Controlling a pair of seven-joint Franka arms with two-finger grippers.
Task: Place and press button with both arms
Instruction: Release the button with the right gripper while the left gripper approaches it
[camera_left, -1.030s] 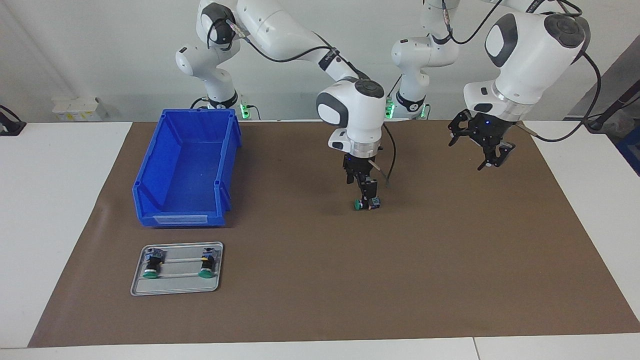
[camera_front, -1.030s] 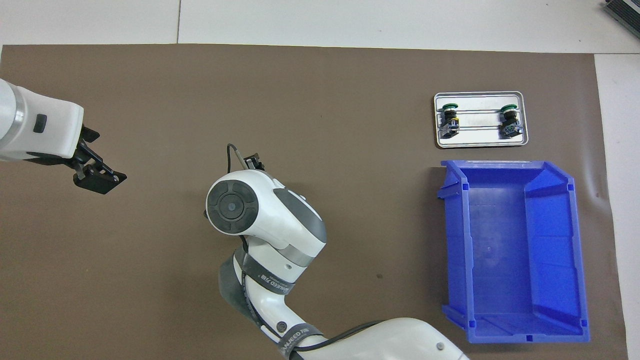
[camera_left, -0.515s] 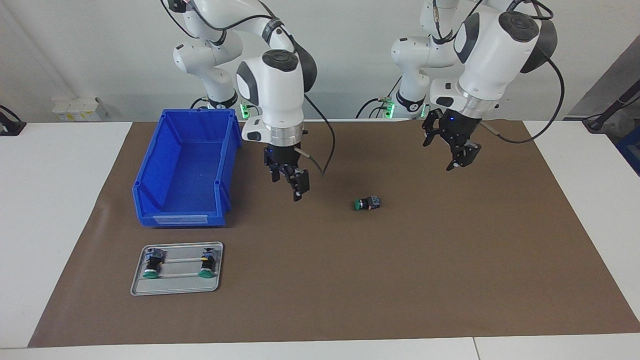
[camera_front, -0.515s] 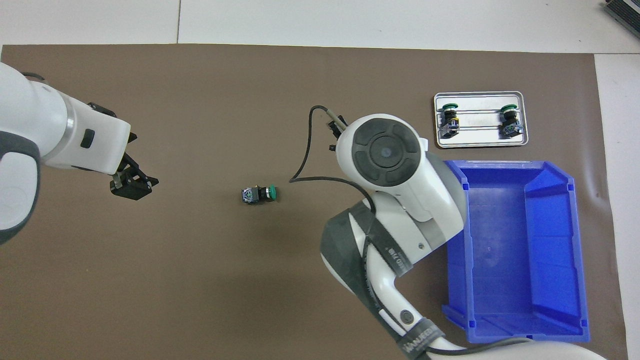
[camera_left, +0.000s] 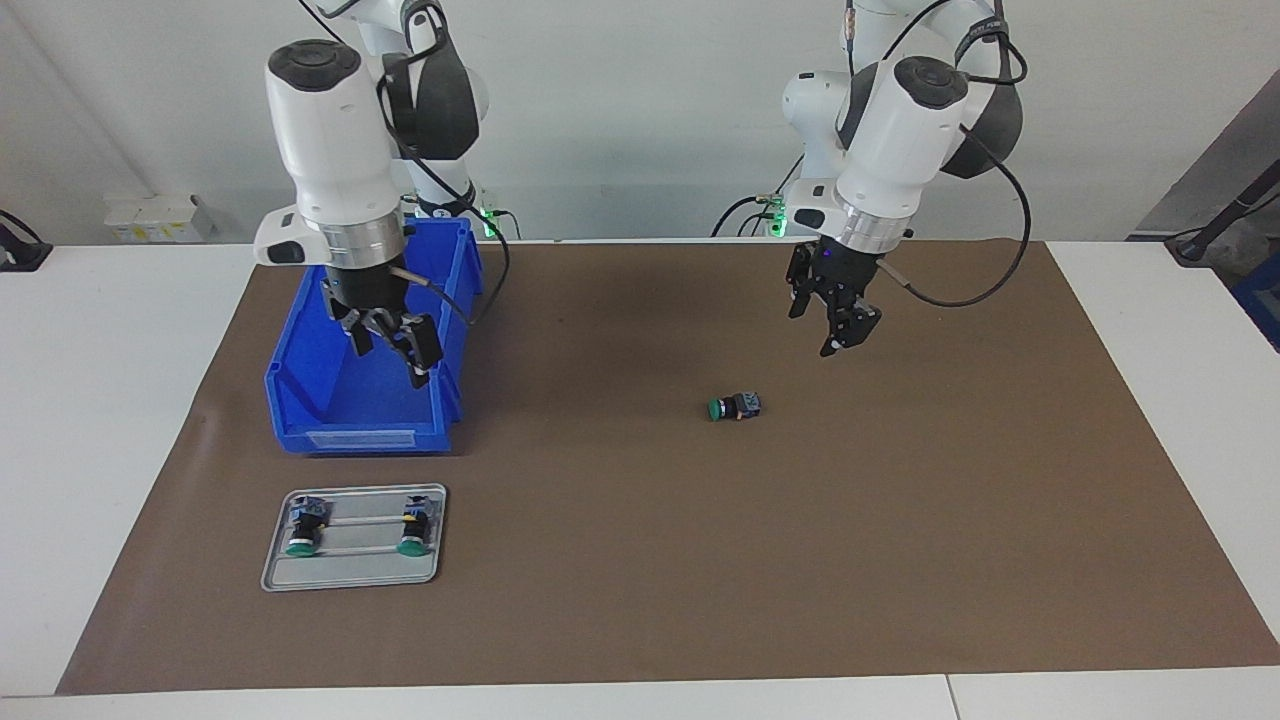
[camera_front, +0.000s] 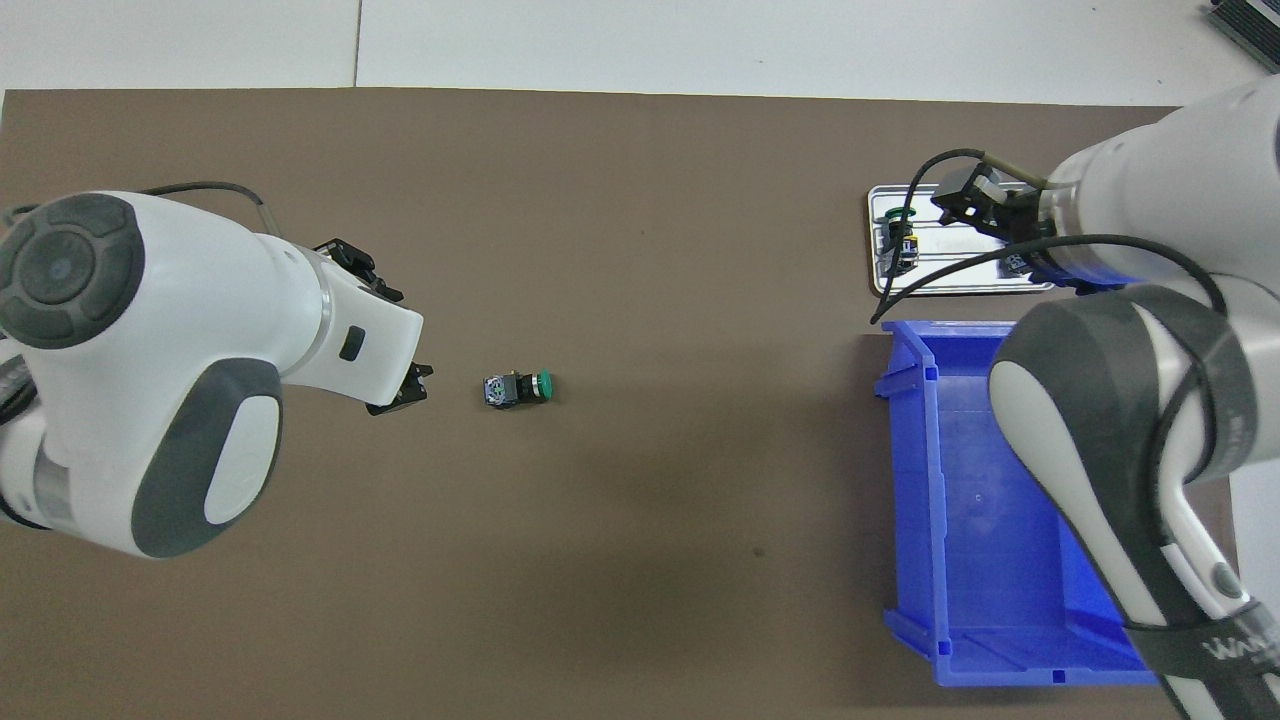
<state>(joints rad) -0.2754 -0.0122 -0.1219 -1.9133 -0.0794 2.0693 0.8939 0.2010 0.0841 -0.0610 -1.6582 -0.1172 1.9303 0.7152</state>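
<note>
Over the metal tray you've got the right gripper (camera_left: 392, 345), jaws apart, empty, left gripper (camera_left: 840, 325) up over the mat (camera_left: 640, 560), finger state unclear, button (camera_left: 735, 407) lying on mat near middle, 2 more on tray (camera_left: 352, 575).

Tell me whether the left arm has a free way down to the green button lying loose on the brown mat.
Probably yes. The left claw hangs in the air close to the green button, and only bare brown mat lies around it. The right claw is away over the metal tray.
</note>
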